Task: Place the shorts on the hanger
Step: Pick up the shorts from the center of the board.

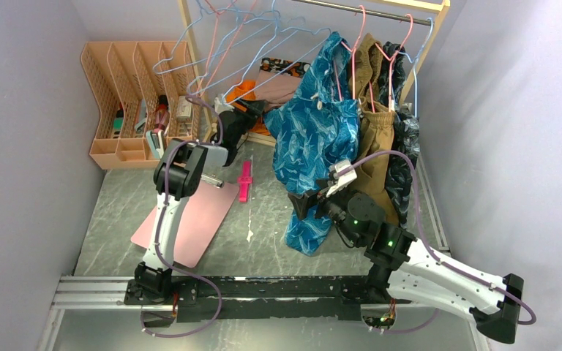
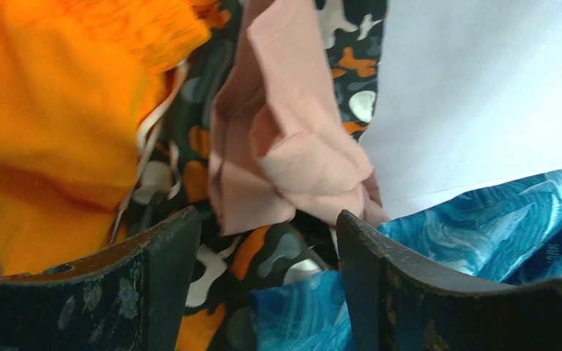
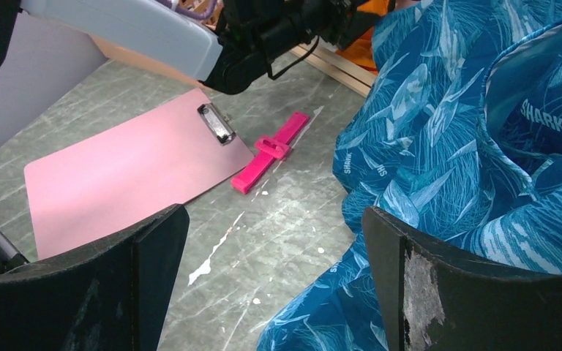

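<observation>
The dusty-pink shorts [image 1: 281,85] lie bunched in a pile of clothes at the foot of the rack, behind the hanging blue garment. In the left wrist view the shorts [image 2: 285,146] sit just beyond my fingertips, on camouflage and orange cloth. My left gripper [image 1: 235,118] [image 2: 263,245] is open and empty, right in front of them. Light-blue wire hangers [image 1: 175,44] hang empty on the rail at the upper left. My right gripper [image 1: 306,205] [image 3: 274,241] is open and empty, beside the lower part of the blue garment.
A blue shark-print garment [image 1: 315,128] [image 3: 468,146] and brown clothes [image 1: 377,124] hang on pink hangers, dark clothes on a light-blue one. A pink clipboard [image 1: 190,216] [image 3: 124,172] and a magenta clip [image 1: 245,180] [image 3: 271,150] lie on the table. A peach file organiser [image 1: 128,95] stands at the back left.
</observation>
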`<action>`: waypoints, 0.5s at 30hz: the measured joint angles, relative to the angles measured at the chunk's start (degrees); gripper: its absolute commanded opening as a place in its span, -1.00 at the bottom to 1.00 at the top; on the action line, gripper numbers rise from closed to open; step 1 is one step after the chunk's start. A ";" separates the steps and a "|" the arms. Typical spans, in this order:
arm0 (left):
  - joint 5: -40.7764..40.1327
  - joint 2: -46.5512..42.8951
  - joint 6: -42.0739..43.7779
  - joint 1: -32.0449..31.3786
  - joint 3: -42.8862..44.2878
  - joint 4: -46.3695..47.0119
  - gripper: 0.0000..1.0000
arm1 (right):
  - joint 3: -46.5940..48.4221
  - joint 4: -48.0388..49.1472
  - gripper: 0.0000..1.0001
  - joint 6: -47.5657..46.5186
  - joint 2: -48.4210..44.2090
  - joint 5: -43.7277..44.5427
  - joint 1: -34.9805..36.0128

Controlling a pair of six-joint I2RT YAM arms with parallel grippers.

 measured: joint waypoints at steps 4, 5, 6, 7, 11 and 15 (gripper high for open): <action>-0.46 0.13 -1.44 0.00 -2.38 0.92 0.52 | 0.00 0.13 0.86 0.04 0.00 -0.17 0.02; -0.48 0.15 -1.60 0.00 -2.38 1.18 0.53 | 0.00 0.13 0.86 0.07 0.00 -0.17 0.02; -0.50 0.15 -1.75 0.04 -2.38 1.53 0.53 | -0.02 0.13 0.86 0.09 -0.02 -0.17 0.02; -0.50 0.15 -1.95 0.07 -2.38 2.10 0.54 | -0.02 0.13 0.86 0.11 -0.07 -0.17 0.02; -0.52 0.24 -2.43 0.26 -1.62 2.84 0.53 | -0.02 0.13 0.86 0.13 -0.24 -0.15 0.02; -0.70 0.79 -2.75 0.48 1.79 2.71 0.50 | -0.02 0.13 0.86 0.15 -0.24 -0.13 0.02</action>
